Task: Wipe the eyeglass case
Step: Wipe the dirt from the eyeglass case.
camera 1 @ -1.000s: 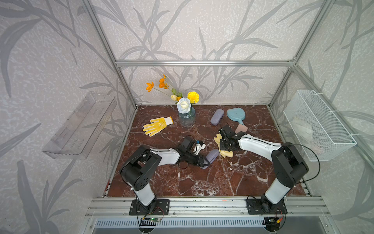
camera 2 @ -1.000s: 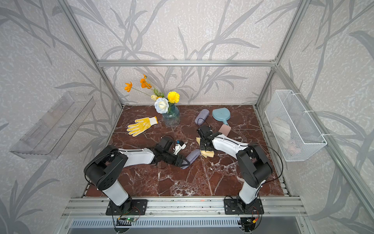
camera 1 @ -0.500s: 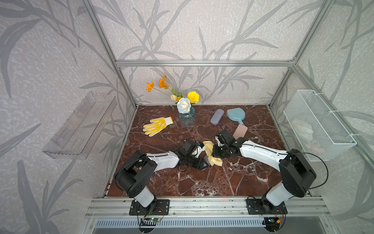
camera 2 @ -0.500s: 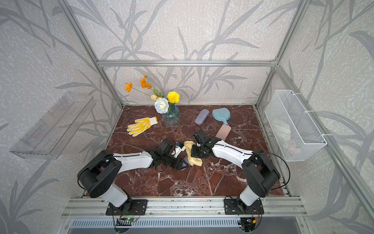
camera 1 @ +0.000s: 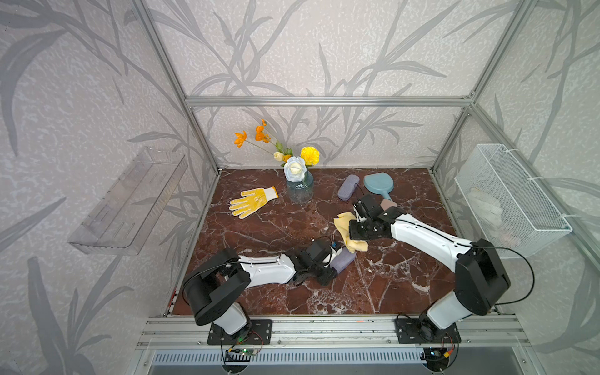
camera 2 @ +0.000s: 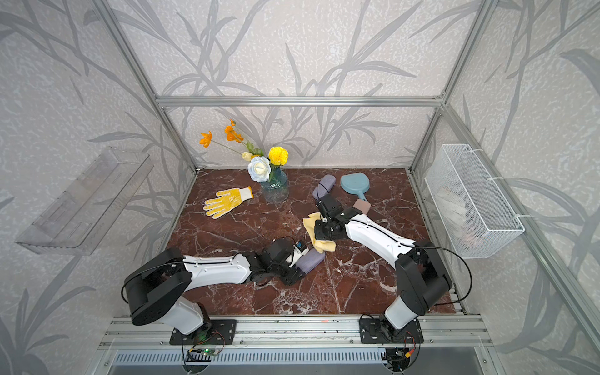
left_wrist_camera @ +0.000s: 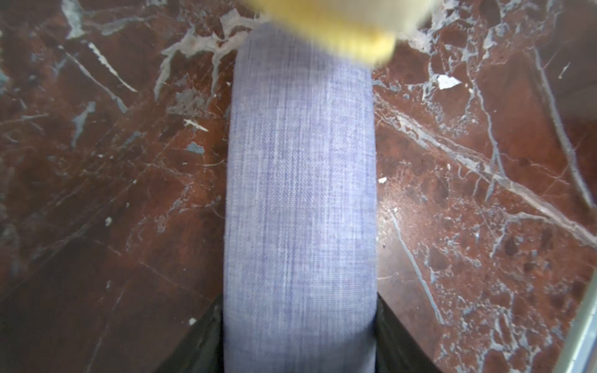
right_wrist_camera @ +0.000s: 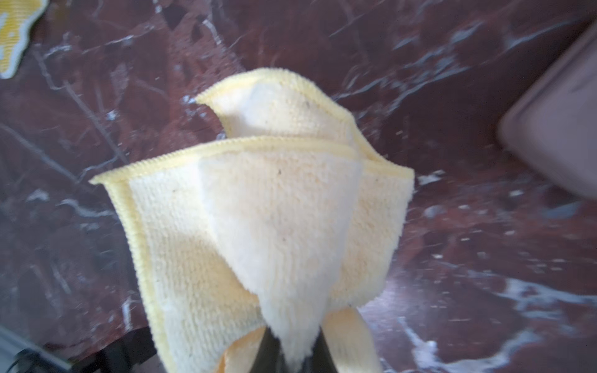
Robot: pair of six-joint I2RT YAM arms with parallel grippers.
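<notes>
A lavender fabric eyeglass case (camera 1: 343, 260) (camera 2: 311, 260) lies low over the marble table near the middle front. My left gripper (camera 1: 334, 265) (camera 2: 300, 264) is shut on its near end. In the left wrist view the case (left_wrist_camera: 300, 193) runs straight out between the dark fingers (left_wrist_camera: 206, 339). A yellow cloth (camera 1: 346, 232) (camera 2: 316, 237) hangs from my right gripper (camera 1: 353, 231) (camera 2: 319, 231), which is shut on it (right_wrist_camera: 274, 210). The cloth's lower edge (left_wrist_camera: 339, 25) lies blurred over the case's far end.
At the back stand a second lavender case (camera 1: 348, 187), a blue hand mirror (camera 1: 378, 185), a flower vase (camera 1: 299, 190) and a yellow glove (camera 1: 251, 202). A brownish pad (camera 1: 388, 204) lies behind the right wrist. A wire basket (camera 1: 509, 201) and a clear shelf (camera 1: 130, 201) hang on the side walls.
The right gripper swept the cloth left over the case half a second ago and has drawn back to the right and farther away. The left gripper keeps hold of the case.
</notes>
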